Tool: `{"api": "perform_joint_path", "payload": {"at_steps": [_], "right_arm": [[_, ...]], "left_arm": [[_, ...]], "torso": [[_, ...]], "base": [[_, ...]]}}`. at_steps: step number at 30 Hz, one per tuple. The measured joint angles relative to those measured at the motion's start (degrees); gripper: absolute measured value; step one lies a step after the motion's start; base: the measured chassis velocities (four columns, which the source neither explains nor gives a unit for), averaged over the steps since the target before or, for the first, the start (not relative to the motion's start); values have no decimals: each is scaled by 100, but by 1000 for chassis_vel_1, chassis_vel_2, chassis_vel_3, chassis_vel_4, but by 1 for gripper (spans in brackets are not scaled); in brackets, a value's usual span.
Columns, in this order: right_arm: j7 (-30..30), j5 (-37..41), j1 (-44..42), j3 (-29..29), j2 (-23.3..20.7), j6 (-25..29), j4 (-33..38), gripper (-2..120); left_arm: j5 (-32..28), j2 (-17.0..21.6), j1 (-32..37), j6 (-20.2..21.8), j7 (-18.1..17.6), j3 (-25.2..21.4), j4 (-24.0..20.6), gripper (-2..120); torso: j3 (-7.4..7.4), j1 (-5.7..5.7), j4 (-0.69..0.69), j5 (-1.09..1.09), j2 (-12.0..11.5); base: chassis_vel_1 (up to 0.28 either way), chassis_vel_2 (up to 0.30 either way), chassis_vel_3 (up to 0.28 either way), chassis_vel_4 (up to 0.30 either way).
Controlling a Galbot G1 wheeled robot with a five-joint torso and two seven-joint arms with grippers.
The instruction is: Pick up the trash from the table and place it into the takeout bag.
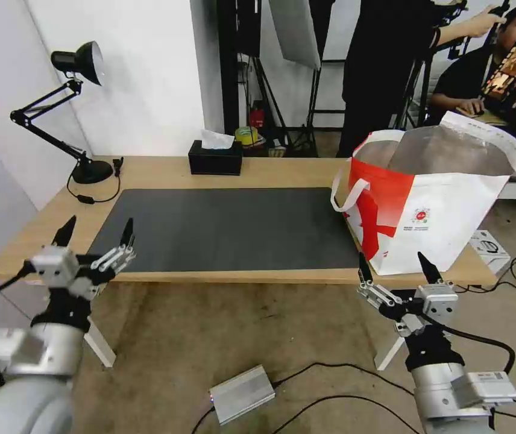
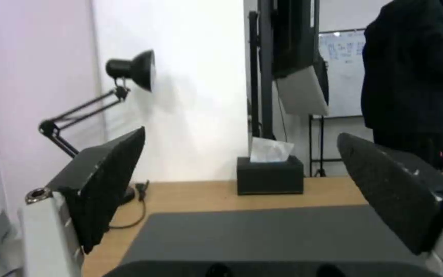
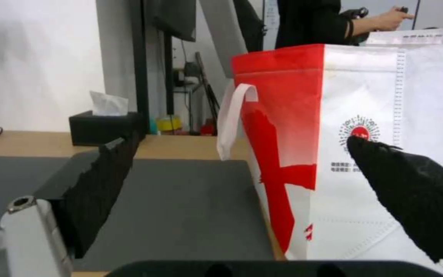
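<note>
Both end effectors, left [image 1: 94, 240] and right [image 1: 395, 267], hung released and empty just short of the worktop's [image 1: 167, 172] near edge.

The takeout bag [image 1: 436, 208] stood upright at the worktop's right end, beside the matte grey mat [image 1: 222, 229]; no trash lay on either. Risk: its soft woven walls and loose strap handle [image 1: 347, 196] could snag a finger or tip the foil-lined, boxy bag. The rigid black tissue box [image 1: 214, 158] sat well apart.

Takeout bag [image 1: 439, 199] upright on the table [image 1: 167, 172]

The red-and-white bag stood open at the table's right end, silver foil lining showing, a white strap handle [image 1: 347, 191] hanging over the dark grey mat [image 1: 222, 226], its small round red logo [image 1: 421, 216] facing the near edge.
</note>
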Motion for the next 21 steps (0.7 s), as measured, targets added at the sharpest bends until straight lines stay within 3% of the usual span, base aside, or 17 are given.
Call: {"api": "perform_joint_path", "payload": {"at_steps": [13, 21], "right_arm": [[16, -326, 150, 0, 176, -28, -256, 100], [12, -352, 187, -39, 153, -132, -249, 100]], "left_arm": [[1156, -927, 445, -551, 39, 483, 59, 100], [1470, -1279, 591, -674, -90, 740, -16, 100]], "torso": [[0, 0, -1, 0, 0], [1, 0, 0, 0, 0]], "base": [[0, 0, 0, 0], [0, 0, 0, 0]]}}
